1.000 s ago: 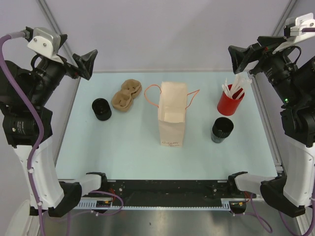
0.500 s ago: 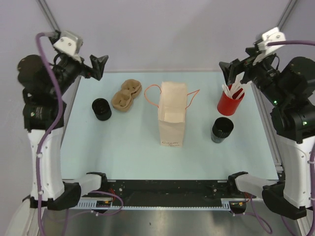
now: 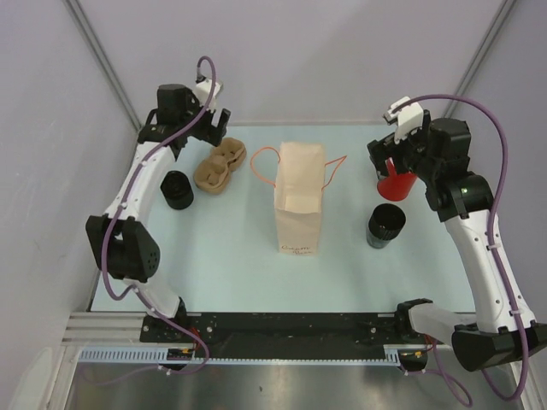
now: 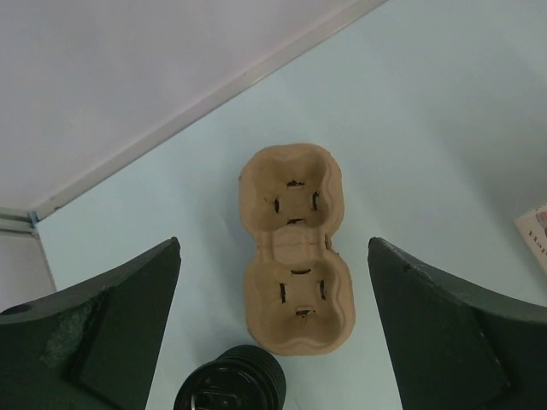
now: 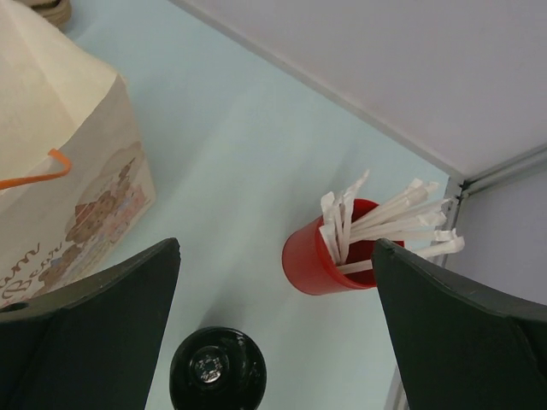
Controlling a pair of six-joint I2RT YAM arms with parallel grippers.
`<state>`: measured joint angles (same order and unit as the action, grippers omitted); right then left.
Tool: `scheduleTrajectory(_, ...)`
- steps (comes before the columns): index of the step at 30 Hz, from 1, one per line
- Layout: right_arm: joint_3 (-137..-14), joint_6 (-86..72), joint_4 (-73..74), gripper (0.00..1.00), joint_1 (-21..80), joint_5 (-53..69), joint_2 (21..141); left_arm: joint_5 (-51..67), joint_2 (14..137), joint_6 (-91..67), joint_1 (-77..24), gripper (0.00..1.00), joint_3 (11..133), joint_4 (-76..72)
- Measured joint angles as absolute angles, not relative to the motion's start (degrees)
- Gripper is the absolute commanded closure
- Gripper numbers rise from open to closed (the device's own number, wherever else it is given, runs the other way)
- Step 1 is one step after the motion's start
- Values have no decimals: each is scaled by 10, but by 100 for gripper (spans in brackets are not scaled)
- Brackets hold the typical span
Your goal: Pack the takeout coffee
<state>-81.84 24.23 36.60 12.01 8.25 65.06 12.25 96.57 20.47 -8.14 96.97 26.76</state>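
We find the left claw (image 4: 273, 246) spread wide and holding nothing. It hangs above the brown moulded-pulp two-cup carrier (image 4: 295, 256) at the far left of the pale blue table (image 3: 214, 265). The takeout coffee (image 3: 176, 189), a short round black cup with a matte ringed lid, stands upright just beside the carrier's near end, apart from both claws. The right claw (image 5: 275, 246) is likewise fully spread and empty, above the red cup of white sticks (image 5: 318, 260) and the taller black cup (image 5: 217, 369). A tan paper bag with orange handles (image 3: 299, 205) stands upright mid-table.

Left gripper (image 4: 272, 256), right gripper (image 5: 275, 256) aloft, jaws wide.
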Motion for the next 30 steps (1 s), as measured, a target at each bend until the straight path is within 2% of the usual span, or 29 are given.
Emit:
scheduleTrajectory(6,-811,239,333,0,93,99,633,121,1008,191,-87,18,964,268)
scheduleTrajectory(18,-795,226,318,1,83,116,631,102,1065,165,-105,21,909,284)
scheduleTrajectory(30,-787,225,319,0,81,121,621,101,1083,150,-111,37,859,288)
